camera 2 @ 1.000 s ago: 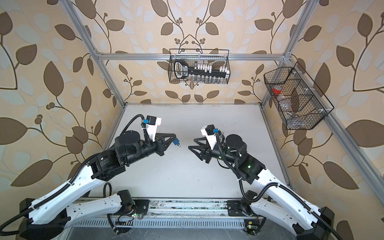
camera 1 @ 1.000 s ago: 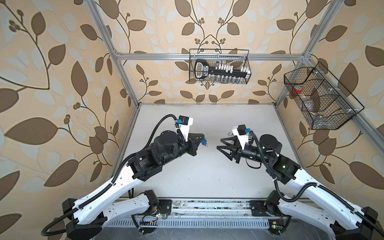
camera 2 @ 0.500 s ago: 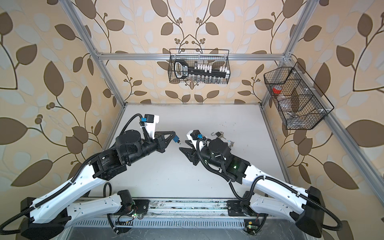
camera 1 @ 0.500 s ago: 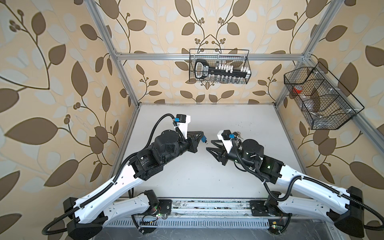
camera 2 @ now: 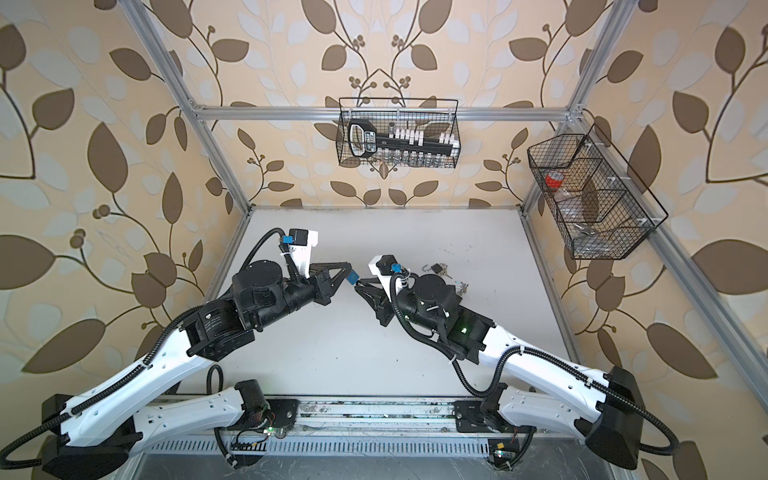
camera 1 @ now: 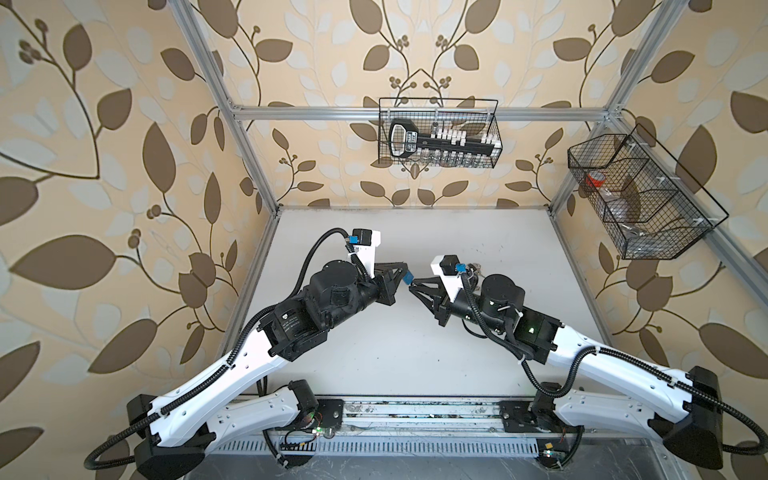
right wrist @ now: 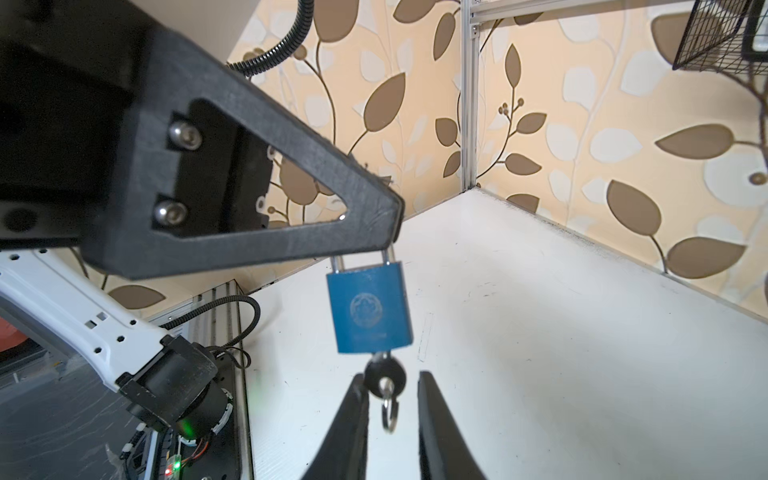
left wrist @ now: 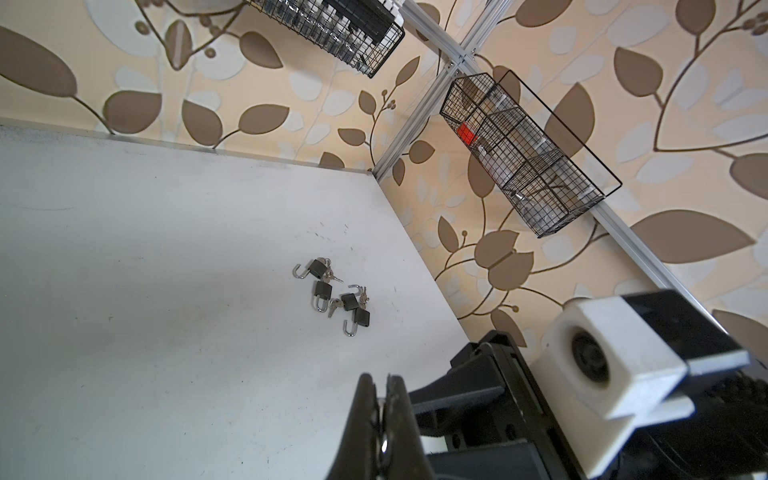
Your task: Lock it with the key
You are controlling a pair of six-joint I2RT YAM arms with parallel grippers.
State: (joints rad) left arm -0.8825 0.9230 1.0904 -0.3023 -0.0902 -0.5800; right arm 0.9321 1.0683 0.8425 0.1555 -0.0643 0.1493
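Observation:
A blue padlock (right wrist: 370, 309) hangs by its shackle from my left gripper (right wrist: 392, 220), which is shut on the shackle. It shows as a small blue tag (camera 1: 408, 275) in both top views, between the two grippers above the white table (camera 1: 374, 353). A black-headed key (right wrist: 384, 376) with a ring sticks out of the padlock's underside. My right gripper (right wrist: 391, 375) has a finger on each side of the key head. One finger touches the head and a gap remains at the other. In the left wrist view my left gripper (left wrist: 382, 380) shows a metal sliver between closed jaws.
Several small black padlocks with keys (left wrist: 332, 295) lie on the table behind the right arm, one of them (camera 2: 438, 268) seen in a top view. A wire basket (camera 1: 436, 133) hangs on the back wall and another wire basket (camera 1: 640, 199) on the right wall.
My right arm has swung left up to the hanging padlock, and its jaws have narrowed around the key head. The left arm has held still.

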